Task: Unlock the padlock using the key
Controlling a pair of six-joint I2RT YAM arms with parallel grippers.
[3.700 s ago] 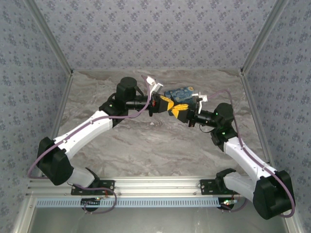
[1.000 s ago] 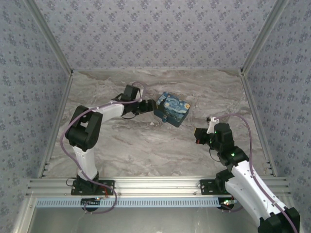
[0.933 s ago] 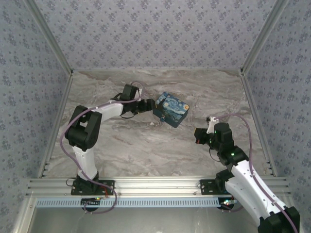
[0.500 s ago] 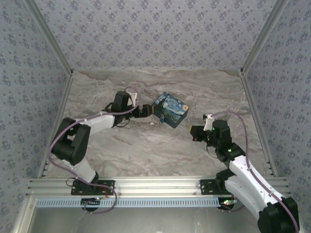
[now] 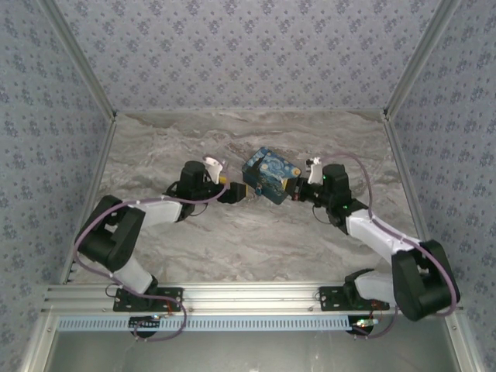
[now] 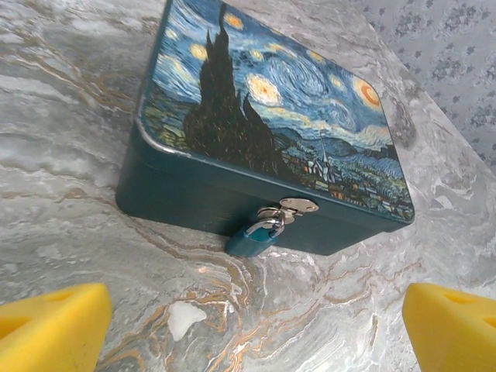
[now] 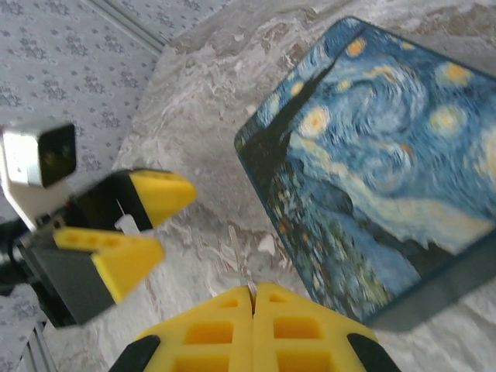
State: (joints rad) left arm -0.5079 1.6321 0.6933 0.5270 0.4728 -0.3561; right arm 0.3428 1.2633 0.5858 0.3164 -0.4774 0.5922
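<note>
Two arms close on the box (image 5: pixel 270 173) from opposite sides, low over the marble table (image 5: pixel 232 240). The box lies flat, lid up, turned at an angle to the table's edges, the starry painting on its lid.

The padlock (image 6: pixel 254 239) hangs from a pale metal hasp (image 6: pixel 293 206) on the box's front wall, roughly midway along it. Its blue body tilts down and to the left, its lower end touching or almost touching the table. The shackle passes through the hasp and looks closed.

The left gripper (image 6: pixel 252 329) faces that front wall, squarely in line with the padlock and apart from it. Its jaws stand wide: one yellow finger (image 6: pixel 53 324) sits at each bottom corner of the left wrist view, with bare marble between them. It holds nothing.

The right gripper (image 7: pixel 253 310) hovers near the box's right side, just beside it, aimed across the box's corner toward the left gripper. Its two yellow fingers are pressed together with no gap along the seam. Whether the key is pinched between them I cannot tell; a thin pale line runs from the seam, but it may be a vein in the marble.
</note>
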